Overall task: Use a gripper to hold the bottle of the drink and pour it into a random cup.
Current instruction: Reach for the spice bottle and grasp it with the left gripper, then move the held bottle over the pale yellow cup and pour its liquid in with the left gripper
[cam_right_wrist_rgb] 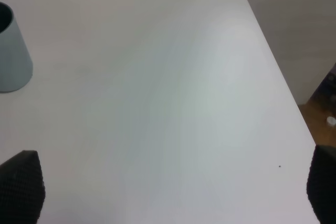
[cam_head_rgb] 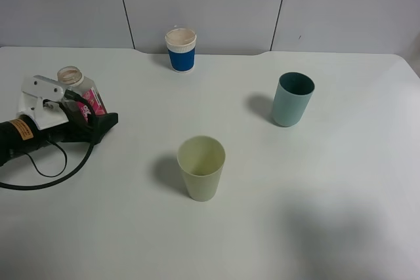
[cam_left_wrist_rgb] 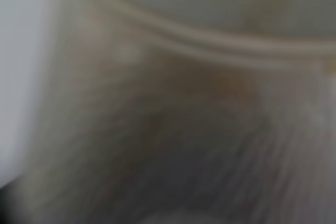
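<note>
Bottle (cam_head_rgb: 80,92) of clear squarish plastic, pink-labelled, within white black-tipped left gripper (cam_head_rgb: 89,112)

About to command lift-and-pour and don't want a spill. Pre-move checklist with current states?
1. Bottle between the left gripper jaws: ok, one jaw on each side.
2. Grip firm on the bottle: cannot tell; the left wrist view is a blur.
3. Bottle upright, neck uncapped: ok.
4. Yellow-green cup upright, standing free: ok.
5. Table bare between bottle and cup: ok.
6. Right gripper out of the way: ok, open, near the table's edge.
</note>
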Robot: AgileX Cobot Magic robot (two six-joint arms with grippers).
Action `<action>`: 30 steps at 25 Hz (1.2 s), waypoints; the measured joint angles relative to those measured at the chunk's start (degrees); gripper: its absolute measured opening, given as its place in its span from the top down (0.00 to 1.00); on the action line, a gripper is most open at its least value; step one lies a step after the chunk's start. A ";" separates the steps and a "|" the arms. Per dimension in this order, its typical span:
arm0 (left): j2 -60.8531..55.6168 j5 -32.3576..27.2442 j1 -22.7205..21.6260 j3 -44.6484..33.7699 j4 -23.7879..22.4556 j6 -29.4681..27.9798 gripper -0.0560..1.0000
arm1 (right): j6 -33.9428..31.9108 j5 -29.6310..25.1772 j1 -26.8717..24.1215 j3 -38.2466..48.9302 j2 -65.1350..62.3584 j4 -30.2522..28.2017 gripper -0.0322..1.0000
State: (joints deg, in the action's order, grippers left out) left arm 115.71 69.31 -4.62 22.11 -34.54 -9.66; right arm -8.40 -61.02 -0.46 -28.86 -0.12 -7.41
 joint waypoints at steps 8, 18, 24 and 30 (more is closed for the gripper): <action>2.58 0.00 1.33 5.33 0.01 -2.85 0.15 | 0.00 0.00 0.00 0.00 0.00 0.00 0.00; 3.66 0.09 1.33 5.53 0.22 -2.53 0.61 | 0.00 0.00 0.00 0.00 0.00 0.00 0.00; 3.66 0.09 1.33 5.59 0.10 -2.35 0.63 | 0.00 0.00 0.00 0.00 0.00 0.00 0.00; 3.08 -0.53 1.33 5.59 0.04 -2.76 0.63 | 0.00 0.00 0.00 0.00 0.00 0.00 0.00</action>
State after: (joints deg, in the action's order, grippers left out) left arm 118.79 68.78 -3.29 27.71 -34.51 -12.41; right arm -8.40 -61.02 -0.46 -28.86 -0.12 -7.41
